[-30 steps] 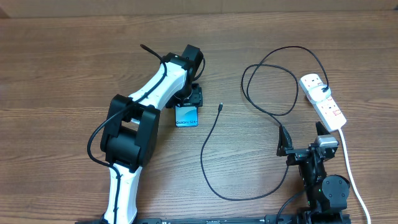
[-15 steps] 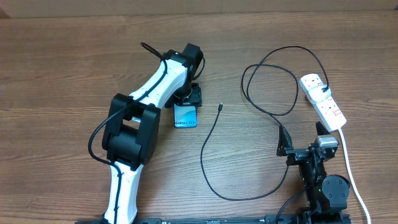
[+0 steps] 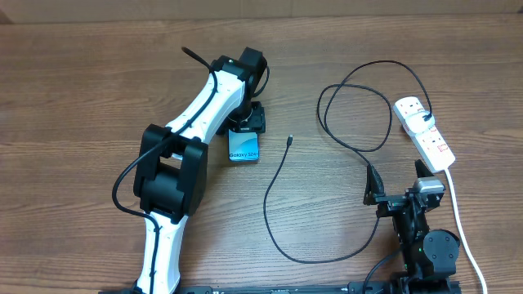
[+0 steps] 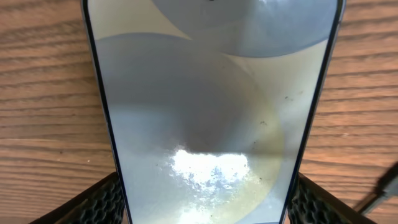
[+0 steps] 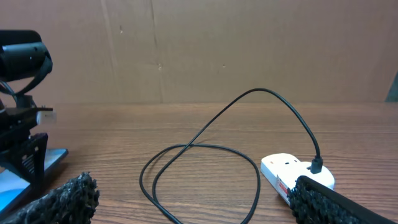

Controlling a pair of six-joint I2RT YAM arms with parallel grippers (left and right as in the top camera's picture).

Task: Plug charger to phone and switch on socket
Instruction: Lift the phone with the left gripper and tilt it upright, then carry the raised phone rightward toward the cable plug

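The phone (image 3: pixel 243 147) has shifted farther out, clamped in the left gripper (image 3: pixel 246 126).

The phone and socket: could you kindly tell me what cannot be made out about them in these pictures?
The phone: its far end is hidden under the left gripper overhead; the left wrist view cuts off both ends.
The socket: switch positions too small overhead; in the right wrist view a finger of the right gripper covers part.
The charger tip: too small to tell its shape.
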